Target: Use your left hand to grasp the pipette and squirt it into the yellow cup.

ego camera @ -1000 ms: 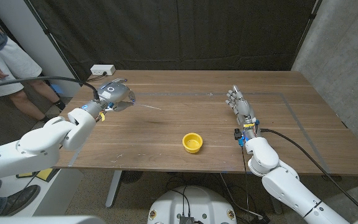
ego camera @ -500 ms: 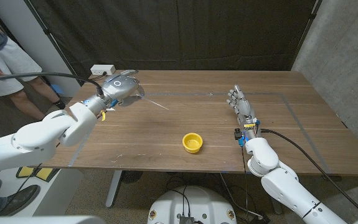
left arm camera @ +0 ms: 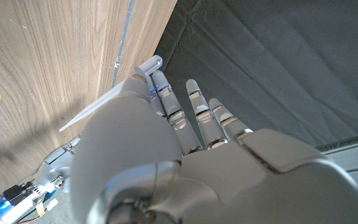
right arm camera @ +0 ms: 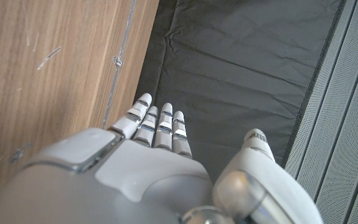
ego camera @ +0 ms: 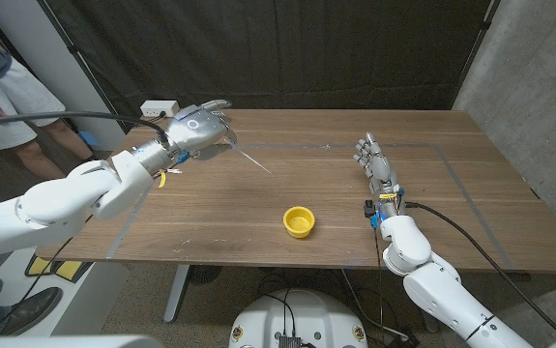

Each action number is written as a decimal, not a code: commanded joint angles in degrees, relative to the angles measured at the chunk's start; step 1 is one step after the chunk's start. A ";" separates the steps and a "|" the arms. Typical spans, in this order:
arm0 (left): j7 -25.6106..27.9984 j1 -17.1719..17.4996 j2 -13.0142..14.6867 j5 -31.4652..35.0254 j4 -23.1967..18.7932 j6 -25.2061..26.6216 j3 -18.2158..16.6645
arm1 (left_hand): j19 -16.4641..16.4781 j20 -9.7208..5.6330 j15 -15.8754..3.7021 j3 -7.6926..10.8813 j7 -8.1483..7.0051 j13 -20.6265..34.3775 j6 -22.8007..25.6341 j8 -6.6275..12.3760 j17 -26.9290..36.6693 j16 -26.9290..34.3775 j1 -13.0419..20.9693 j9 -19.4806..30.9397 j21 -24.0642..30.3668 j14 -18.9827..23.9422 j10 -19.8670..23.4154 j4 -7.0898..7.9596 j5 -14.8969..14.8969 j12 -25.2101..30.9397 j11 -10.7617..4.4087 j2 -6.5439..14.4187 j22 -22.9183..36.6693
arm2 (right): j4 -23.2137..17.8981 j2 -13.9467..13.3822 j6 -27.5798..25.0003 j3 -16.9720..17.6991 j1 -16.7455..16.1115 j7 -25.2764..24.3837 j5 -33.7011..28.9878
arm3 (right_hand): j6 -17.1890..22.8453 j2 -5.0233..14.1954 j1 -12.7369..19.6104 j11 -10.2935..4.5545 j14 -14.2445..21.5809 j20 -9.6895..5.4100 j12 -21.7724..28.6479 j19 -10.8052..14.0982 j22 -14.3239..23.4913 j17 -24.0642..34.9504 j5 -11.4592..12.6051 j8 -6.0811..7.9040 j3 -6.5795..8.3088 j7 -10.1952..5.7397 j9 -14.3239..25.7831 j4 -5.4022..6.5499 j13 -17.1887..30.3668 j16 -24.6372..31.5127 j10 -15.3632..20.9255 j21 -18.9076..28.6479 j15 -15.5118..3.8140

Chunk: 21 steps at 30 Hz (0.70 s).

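Gripping the pipette (ego camera: 250, 159), left robot hand (ego camera: 196, 127) is raised above the tabletop's (ego camera: 452, 193) far left corner, tip slanting toward the yellow cup (ego camera: 299, 221) near the front edge. Right robot hand (ego camera: 375, 164) stands empty, fingers straight.

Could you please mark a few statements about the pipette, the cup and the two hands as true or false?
1. The left hand holds the pipette. True.
2. The pipette's tip is inside the yellow cup. False: the tip is in the air, well short of the cup.
3. The right hand grips the cup. False: it holds nothing, fingers straight, apart from the cup.
4. The cup stands upright on the table. True.
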 commanded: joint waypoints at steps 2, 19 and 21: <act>-1.27 -6.47 -3.57 12.01 1.06 -9.76 3.36 | 0.13 -0.39 -7.14 0.53 -0.20 0.20 0.56 0.35 -0.06 -0.14 0.12 0.15 -0.02 0.62 0.15 0.02 -0.18 -0.01 -0.28 -0.08 -0.04 | 0.57 0.67 0.36 0.11 -0.30 -0.26 -0.16 | 0.46 0.33 0.03 0.09 0.50 0.22 0.31 0.03 0.16 0.23 -0.21 -0.01 -0.21 -0.04 0.09 0.01 0.32 0.06 0.55 0.41 -0.01; -1.66 -15.81 -9.72 22.22 2.91 -18.24 9.09 | 0.11 -0.48 -7.27 0.70 -0.48 0.18 0.74 0.39 -0.05 -0.18 -0.06 0.15 -0.13 0.79 0.18 0.10 -0.17 -0.10 -0.42 -0.18 -0.05 | 0.12 0.90 1.16 0.77 -1.79 -1.42 -0.56 | 0.44 0.34 0.03 0.07 0.46 0.15 0.33 0.14 0.16 0.23 -0.21 -0.03 -0.28 -0.06 0.09 -0.01 0.32 0.03 0.65 0.45 -0.06; -1.75 -17.03 -10.54 23.55 3.04 -19.03 9.89 | 0.12 -0.56 -7.29 0.72 -0.52 0.20 0.77 0.40 -0.05 -0.18 -0.06 0.14 -0.13 0.83 0.25 0.10 -0.17 -0.07 -0.47 -0.20 -0.05 | 0.25 1.05 1.57 0.84 -2.00 -1.47 -0.52 | 0.43 0.34 0.02 0.08 0.47 0.09 0.32 0.18 0.16 0.24 -0.21 -0.03 -0.29 -0.07 0.09 -0.01 0.32 0.04 0.64 0.46 -0.06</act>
